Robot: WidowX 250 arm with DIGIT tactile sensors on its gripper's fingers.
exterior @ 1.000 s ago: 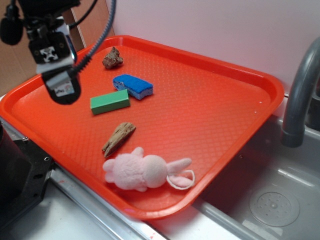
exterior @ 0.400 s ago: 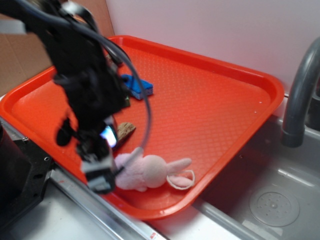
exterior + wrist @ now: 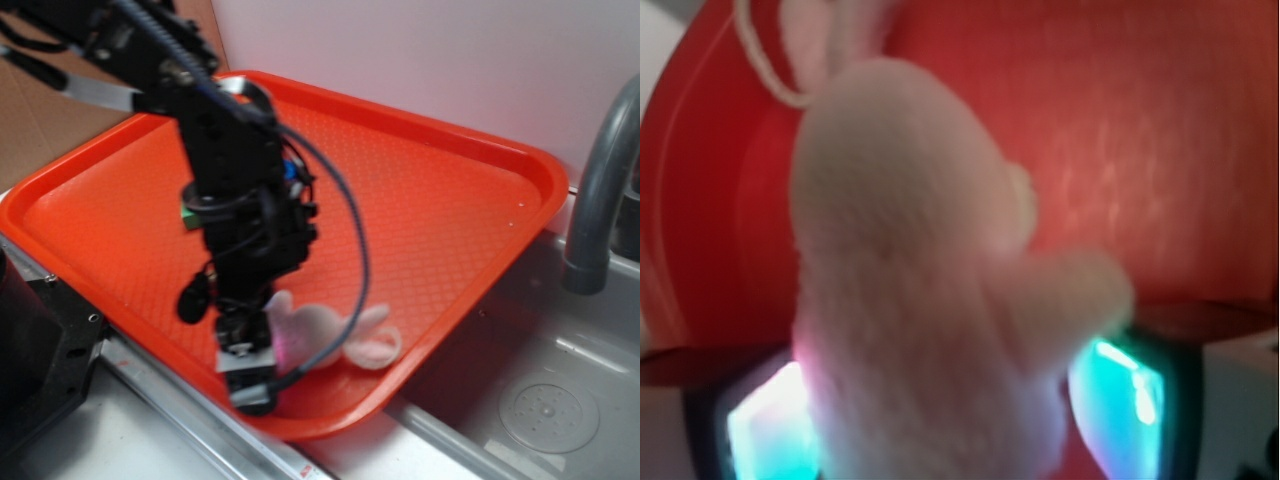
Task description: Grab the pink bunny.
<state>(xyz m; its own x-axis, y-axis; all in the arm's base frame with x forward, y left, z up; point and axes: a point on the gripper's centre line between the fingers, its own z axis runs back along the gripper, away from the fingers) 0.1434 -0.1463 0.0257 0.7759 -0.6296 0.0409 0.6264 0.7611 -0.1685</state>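
Note:
The pink bunny (image 3: 320, 330) lies on its side near the front edge of the red tray (image 3: 440, 220), ears and white loop (image 3: 376, 352) pointing right. My gripper (image 3: 262, 352) has come down over its rear end. In the wrist view the bunny (image 3: 910, 270) fills the space between the two glowing cyan fingers (image 3: 765, 430). The left one touches its fur and a thin gap shows at the right one. The jaws stand wide apart, so my gripper (image 3: 940, 425) is open around the bunny. The exterior view is blurred.
My black arm (image 3: 235, 190) hides most of the tray's left middle, where a sliver of a green block (image 3: 186, 212) and a bit of blue (image 3: 291, 170) peek out. A grey faucet (image 3: 598, 190) and the steel sink (image 3: 560, 410) lie to the right.
My arm swung from the tray's back left down to its front edge and settled over the bunny. The bunny's ears and loop shifted slightly right.

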